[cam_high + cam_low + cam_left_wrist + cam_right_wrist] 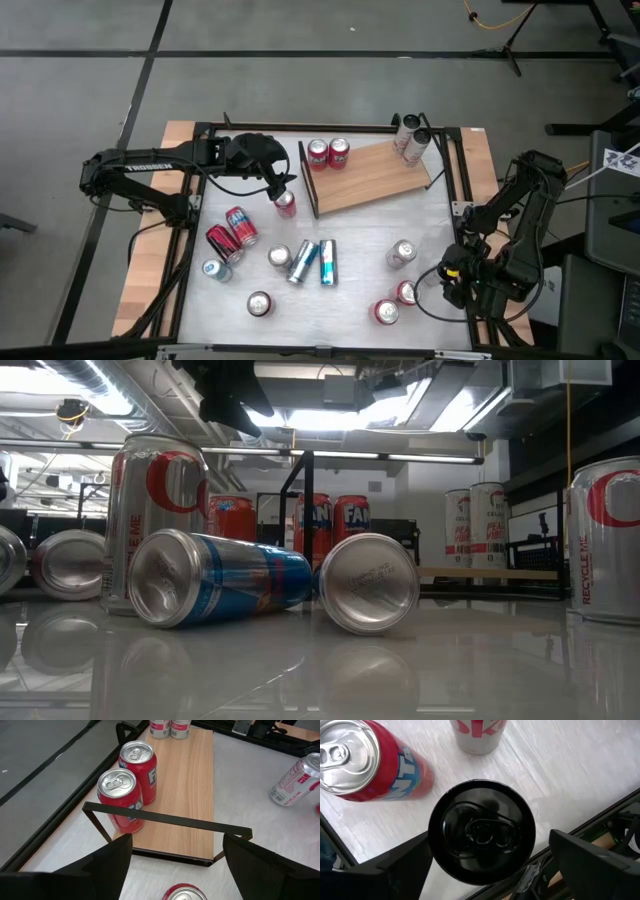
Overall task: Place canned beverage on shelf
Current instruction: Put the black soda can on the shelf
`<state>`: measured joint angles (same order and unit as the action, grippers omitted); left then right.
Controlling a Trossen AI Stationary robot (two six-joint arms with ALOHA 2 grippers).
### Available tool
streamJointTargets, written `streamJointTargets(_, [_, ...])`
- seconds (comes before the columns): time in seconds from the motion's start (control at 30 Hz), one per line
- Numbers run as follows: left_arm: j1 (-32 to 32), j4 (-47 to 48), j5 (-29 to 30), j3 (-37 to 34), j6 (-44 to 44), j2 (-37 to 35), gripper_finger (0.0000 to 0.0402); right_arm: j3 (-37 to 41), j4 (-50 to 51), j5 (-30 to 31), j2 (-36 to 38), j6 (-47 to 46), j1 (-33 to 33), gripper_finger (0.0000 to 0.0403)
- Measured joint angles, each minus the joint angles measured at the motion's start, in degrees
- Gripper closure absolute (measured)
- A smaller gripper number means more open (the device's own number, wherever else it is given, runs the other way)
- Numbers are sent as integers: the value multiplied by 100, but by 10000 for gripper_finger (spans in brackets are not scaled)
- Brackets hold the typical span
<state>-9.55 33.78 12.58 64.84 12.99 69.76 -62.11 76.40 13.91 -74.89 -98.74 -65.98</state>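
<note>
left pincer [283, 193] above red can [285, 204] beside shelf [375, 178]

Left hand [283, 190] sits over a can [286, 204] just off the shelf [370, 177] rail end; two cans [328, 152] stand on the shelf beyond it. Right hand [452, 272] hangs over a black-topped can [482, 831], two more cans [395, 302] just beside it on the tabletop [360, 240].

- Shelf [372, 178]: wood-grain board lying tilted on the white table [360, 300]; two red cans [328, 153] upright at its railed end, two pale cans [410, 138] at the far end.
- Left gripper [283, 187]: above a red can [285, 203] just beside the rail.
- Right gripper [450, 272]: at the table's right edge.
</note>
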Motion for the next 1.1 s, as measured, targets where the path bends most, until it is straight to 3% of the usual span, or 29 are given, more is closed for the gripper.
streamJointTargets(0.47, [-2, 0, 0, 0, -4, -1, 99, 0, -2, 346, 0, 2, 0, 159])
streamJointTargets(0.8, [0, 2, 0, 0, -2, -1, 99, -10, 78, 416, 9, 31, 295, 166])
streamJointTargets(1.1, [0, 0, 0, 0, -2, -2, 99, -388, 1171, 367, 26, 564, 963, 166])
